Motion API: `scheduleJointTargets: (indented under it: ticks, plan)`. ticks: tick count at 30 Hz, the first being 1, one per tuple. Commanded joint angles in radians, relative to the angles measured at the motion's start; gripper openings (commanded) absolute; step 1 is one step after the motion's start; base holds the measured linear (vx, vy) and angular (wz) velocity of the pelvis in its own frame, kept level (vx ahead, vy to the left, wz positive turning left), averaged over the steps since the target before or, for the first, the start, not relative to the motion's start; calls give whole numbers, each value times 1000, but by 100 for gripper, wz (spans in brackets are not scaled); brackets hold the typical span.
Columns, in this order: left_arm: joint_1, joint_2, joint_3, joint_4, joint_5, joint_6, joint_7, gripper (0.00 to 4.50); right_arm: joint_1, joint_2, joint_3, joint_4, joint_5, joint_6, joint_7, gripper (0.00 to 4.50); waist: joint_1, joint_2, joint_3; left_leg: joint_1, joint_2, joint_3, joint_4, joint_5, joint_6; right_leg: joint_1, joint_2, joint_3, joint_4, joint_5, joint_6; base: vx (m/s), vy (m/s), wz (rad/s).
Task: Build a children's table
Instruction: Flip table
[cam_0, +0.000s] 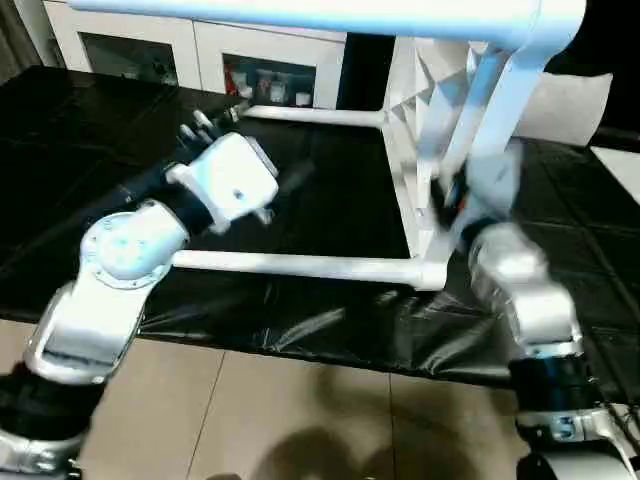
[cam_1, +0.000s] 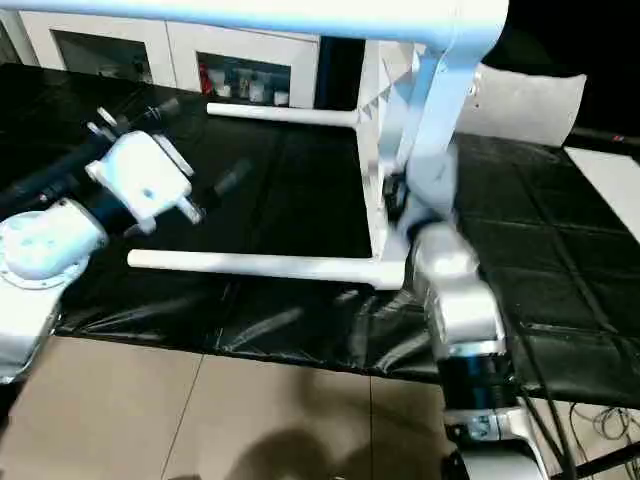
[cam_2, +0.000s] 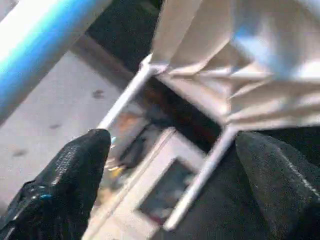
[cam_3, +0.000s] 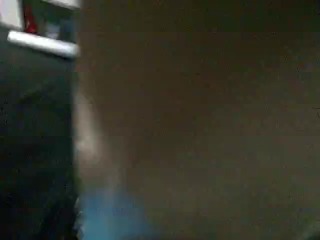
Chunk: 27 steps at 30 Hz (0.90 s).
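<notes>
Looking at how the children's table (cam_0: 420, 150) sits right now: it's tipped on its side on the black worktop (cam_0: 300, 210), tabletop standing on edge a bit right of centre with the ribbed underside facing left. The legs stick out sideways toward the left, so their long axes run left-right across the scene. One near leg (cam_0: 300, 266) lies low, just above the worktop, one far leg (cam_0: 315, 117) runs parallel behind it, and an upper leg (cam_0: 300, 18) spans the top, close to the head camera.

The left tool (cam_2: 175, 150) is raised in the gap between the near and far legs, well left of the tabletop, fingers spread wide apart with nothing between them. Its wrist view looks toward the ribbed underside and two thin legs beyond the fingertips, so the table lies to its right and a bit farther off.

The right arm (cam_0: 500, 260) is pressed up against the near side of the tabletop, well above the near leg's socket. Its tool is hidden against the plastic and the wrist view is a blur, so I can't tell whether it's gripping anything.

My guess is that the right arm is the nearer one for steadying or tipping the table upright.
</notes>
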Motion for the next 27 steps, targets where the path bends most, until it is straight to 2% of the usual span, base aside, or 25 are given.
scheduleJointTargets:
  ticks: [1, 4, 7, 8, 10, 14, 20, 21, 22, 23, 27]
  plan:
    - [-20, 12, -16, 20, 84, -58, 88, 450, -14, -23, -27, 76, -4, -16, 1, 314, -5, 22, -59, -11, 58, -28, -73, -59, -25, 62, -96, 88, -78, -189, 25, 0, 0, 0]
    - [-23, 4, -3, 37, 115, -98, 125, 450, -23, -25, -30, 107, 0, -36, 12, 314, -2, 21, -58, -10, 60, -27, -73, -64, -25, 63, -100, 90, -75, -169, -16, 0, 0, 0]
    - [-31, -5, 14, 54, 142, -168, 170, 450, -48, -18, -50, 146, 26, -56, 32, 288, -2, 20, -58, -14, 58, -27, -73, -67, -16, 67, -101, 90, -76, -167, -34, 0, 0, 0]
    - [-31, -5, 14, 54, 142, -168, 170, 450, -48, -18, -50, 146, 26, -56, 32, 288, -2, 19, -57, -12, 59, -26, -73, -69, -15, 66, -102, 91, -77, -172, -34, 0, 0, 0]
    - [-44, 2, 2, 70, 185, -232, 215, 450, -66, -15, -49, 170, 23, -68, 33, 266, -1, 21, -56, -12, 59, -27, -73, -78, -14, 64, -103, 89, -79, -193, -37, 0, 0, 0]
    - [-71, -2, -10, 105, 213, -276, 250, 450, -80, -6, -46, 194, 27, -91, 42, 234, 1, 18, -55, -10, 57, -26, -73, -94, -10, 61, -104, 88, -85, -242, -24, 0, 0, 0]
    - [-134, -21, 7, 168, 275, -272, 306, 450, -89, 3, -31, 207, 25, -113, 59, 200, 0, 19, -58, -11, 60, -29, -72, -82, -11, 61, -106, 88, -81, -215, -30, 0, 0, 0]
    - [-162, -26, 19, 196, 292, -266, 330, 450, -90, -1, -27, 215, 16, -123, 56, 198, 1, 30, -58, -12, 57, -28, -72, -72, -9, 61, -104, 89, -77, -189, -41, 0, 0, 0]
    - [-162, -26, 19, 196, 292, -266, 330, 450, -90, -1, -27, 215, 16, -123, 56, 196, 1, 30, -58, -12, 57, -28, -72, -72, -9, 61, -104, 89, -77, -189, -41, 0, 0, 0]
    - [-171, -27, 23, 206, 296, -263, 337, 450, -89, -3, -24, 215, 10, -127, 54, 196, 0, 24, -59, -14, 57, -28, -71, -70, -8, 64, -105, 89, -77, -179, -44, 0, 0, 0]
    - [-258, -31, 48, 294, 312, -224, 375, 450, -89, -29, -7, 209, -31, -140, 50, 195, 3, 23, -58, -12, 53, -26, -69, -68, -2, 63, -104, 88, -81, -200, -42, 0, 0, 0]
